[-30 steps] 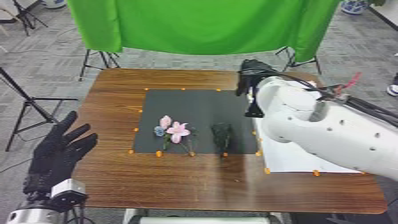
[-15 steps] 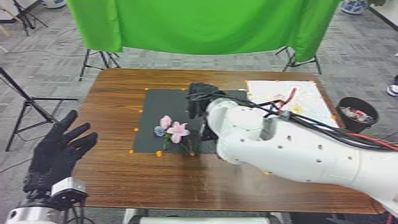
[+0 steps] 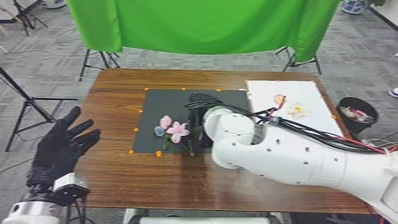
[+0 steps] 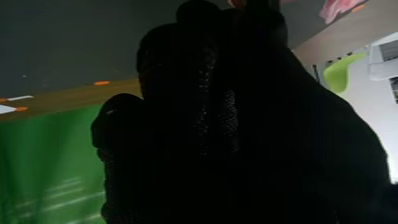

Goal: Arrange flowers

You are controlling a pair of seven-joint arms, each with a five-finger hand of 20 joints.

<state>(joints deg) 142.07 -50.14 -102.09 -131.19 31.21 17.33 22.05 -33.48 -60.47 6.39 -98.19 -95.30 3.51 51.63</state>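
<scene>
A grey-carpeted room holds a brown wooden tabletop [image 3: 115, 175], with a bright green cloth [image 3: 204, 25] hanging beyond its far edge. On the tabletop lie a flat dark grey mat [image 3: 164, 102] and, to its right, a white sheet [image 3: 311, 92] with a pale yellow and white flower [image 3: 296, 109] on it.

On the left part of the mat is a small cluster of flowers: a pink bloom with spread, pointed petals [image 3: 178, 131], a narrow paler pink bud [image 3: 165, 121] and a small round blue flower [image 3: 160, 131]. The heads sit toward the far side. The pink bloom's thin stem runs toward the near edge, its long axis roughly near to far, the near end slanting slightly right.

The left hand [image 3: 62, 145] is open, beside the tabletop's left edge. The right hand [image 3: 202, 100] is over the mat, near the cluster; whether it is open or closed, I cannot tell.
</scene>
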